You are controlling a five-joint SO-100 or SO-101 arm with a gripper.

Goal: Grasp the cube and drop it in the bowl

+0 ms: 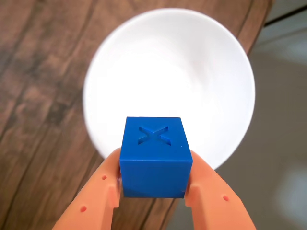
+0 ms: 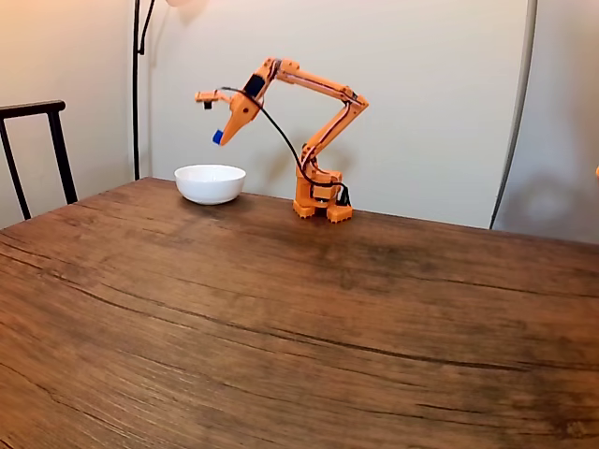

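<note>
So the blue cube (image 1: pixel 156 155) is pinched between the two orange fingers (image 1: pixel 98 191) of the end effector (image 1: pixel 154 184), X face up, held in the air right over the white bowl (image 1: pixel 192 62). Fixed view: bowl (image 2: pixel 210 183) sits on the wooden surface (image 2: pixel 299 318), cube (image 2: pixel 217 137) above it.
</note>
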